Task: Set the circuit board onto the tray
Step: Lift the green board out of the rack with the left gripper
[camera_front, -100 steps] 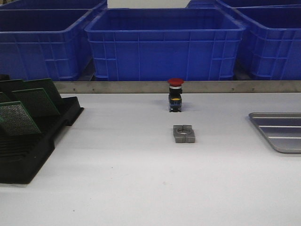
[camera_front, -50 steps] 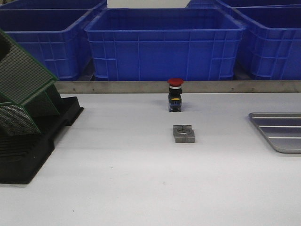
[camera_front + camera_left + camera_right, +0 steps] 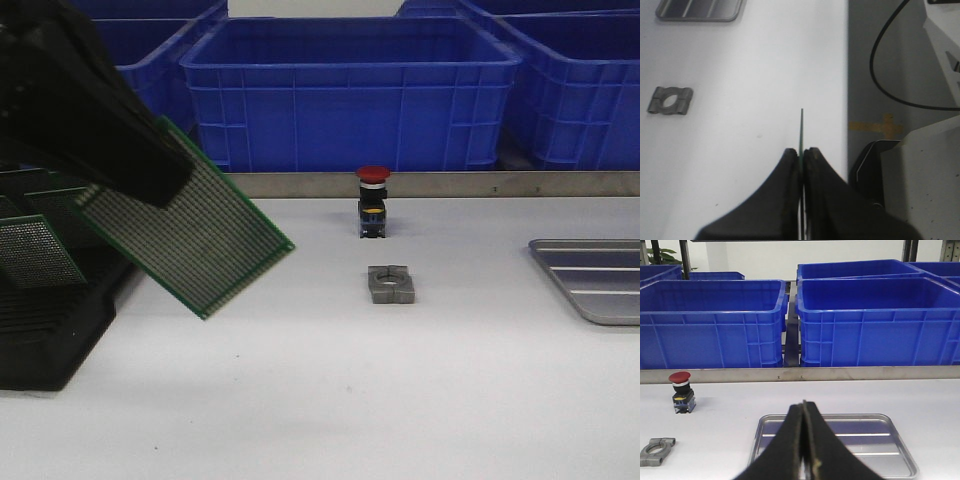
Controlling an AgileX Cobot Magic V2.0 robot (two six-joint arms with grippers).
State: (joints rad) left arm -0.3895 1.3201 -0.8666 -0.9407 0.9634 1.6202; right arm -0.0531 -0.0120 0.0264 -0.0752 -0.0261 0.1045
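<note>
Carrying: the left hand is clamped on the circuit board, which hangs tilted in the air over the tabletop's left side, just beside the black rack.
Goal direction: the tray lies flat at the tabletop's right edge, well apart from the board, straight across to the right.
Board axis: its long side slants down toward the tabletop's middle, lower corner leading.
In between: a grey clamp block and a red-capped button sit near the tabletop's centre.
Nearer arm: the right hand hovers just by the tray, pinched closed on nothing.
Judgement: a long rightward carry is needed, passing above the block.
</note>
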